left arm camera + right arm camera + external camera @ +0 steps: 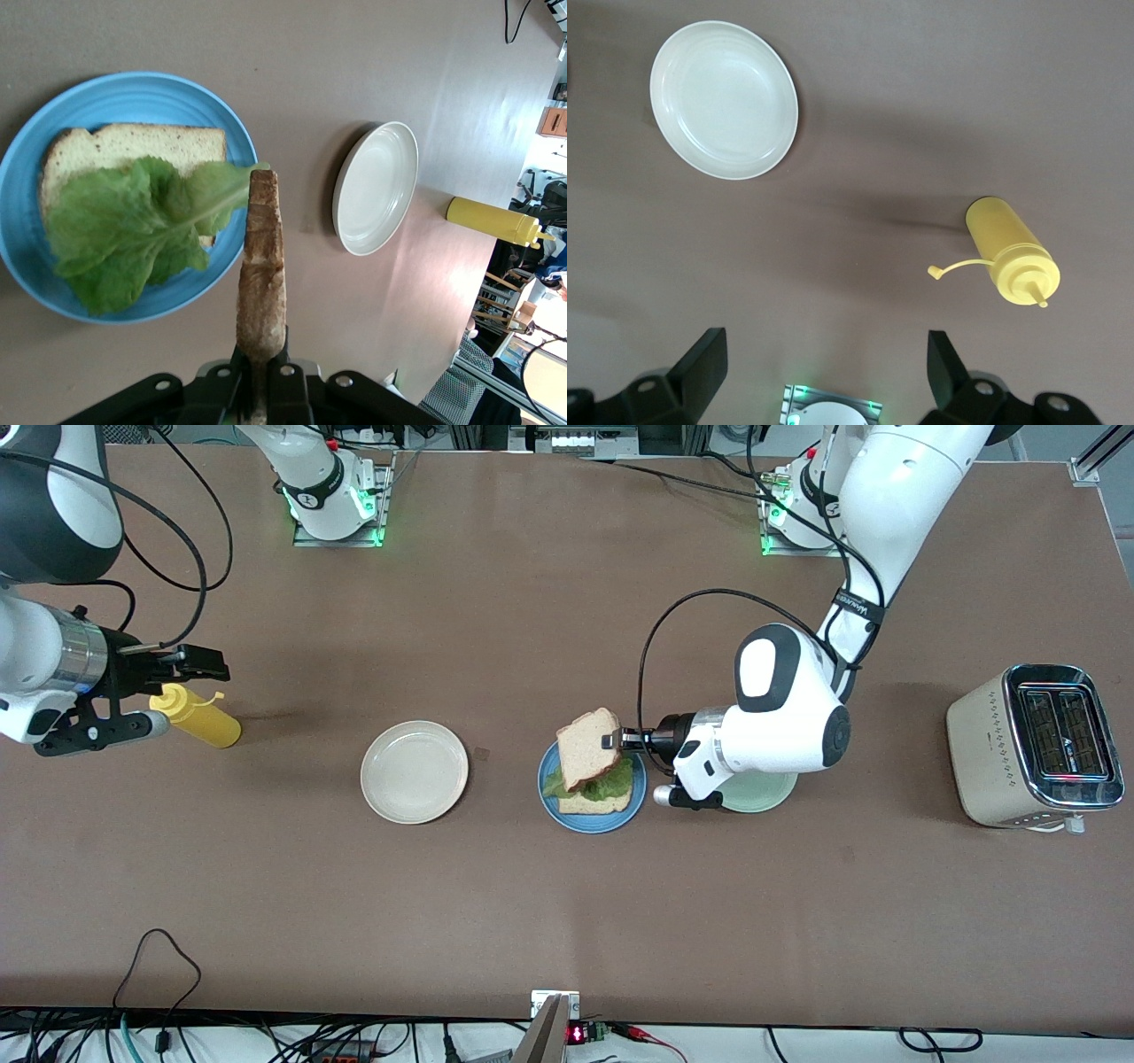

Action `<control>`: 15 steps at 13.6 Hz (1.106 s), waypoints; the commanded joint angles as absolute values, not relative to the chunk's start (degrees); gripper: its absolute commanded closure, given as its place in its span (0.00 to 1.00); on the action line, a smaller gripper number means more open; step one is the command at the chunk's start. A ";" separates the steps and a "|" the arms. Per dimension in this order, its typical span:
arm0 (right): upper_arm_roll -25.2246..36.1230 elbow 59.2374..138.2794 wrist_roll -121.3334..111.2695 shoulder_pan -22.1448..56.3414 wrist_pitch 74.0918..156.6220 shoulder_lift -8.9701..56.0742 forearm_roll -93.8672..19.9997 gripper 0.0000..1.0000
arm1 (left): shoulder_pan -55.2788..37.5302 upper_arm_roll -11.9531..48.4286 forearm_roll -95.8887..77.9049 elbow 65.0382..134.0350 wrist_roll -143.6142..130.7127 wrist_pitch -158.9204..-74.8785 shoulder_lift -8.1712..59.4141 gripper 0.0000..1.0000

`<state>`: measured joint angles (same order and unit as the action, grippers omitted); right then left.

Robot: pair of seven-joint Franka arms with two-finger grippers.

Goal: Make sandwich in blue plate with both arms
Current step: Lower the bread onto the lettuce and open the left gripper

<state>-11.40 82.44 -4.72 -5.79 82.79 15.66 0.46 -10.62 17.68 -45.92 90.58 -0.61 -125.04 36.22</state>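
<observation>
The blue plate (560, 808) holds a bread slice (595, 804) with a crinkled green lettuce leaf (611, 782) on it. My left gripper (613, 740) is shut on a second bread slice (586, 748) and holds it tilted on edge over the plate. In the left wrist view the held slice (263, 266) stands edge-on beside the lettuce (133, 226) and the plate (186, 97). My right gripper (208, 664) is open and empty, up in the air over the yellow bottle at the right arm's end of the table, and is moving.
A cream-white plate (414, 771) lies beside the blue plate toward the right arm's end. A yellow squeeze bottle (197, 718) lies on its side. A pale mint-green plate (764, 793) sits under the left wrist. A toaster (1032, 746) stands at the left arm's end.
</observation>
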 commanded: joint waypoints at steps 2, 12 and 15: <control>-6.44 96.30 -2.81 -2.13 91.57 5.82 1.14 0.00 | -11.25 17.31 -50.01 90.97 4.30 -128.57 37.88 0.99; -4.31 96.68 -3.34 -1.85 93.26 0.00 6.07 0.00 | -11.61 17.31 -50.19 91.49 8.43 -130.43 40.96 0.99; -4.22 95.37 -3.69 -0.97 93.43 1.05 5.89 0.00 | -11.34 17.31 -50.19 92.37 9.84 -130.34 41.13 0.98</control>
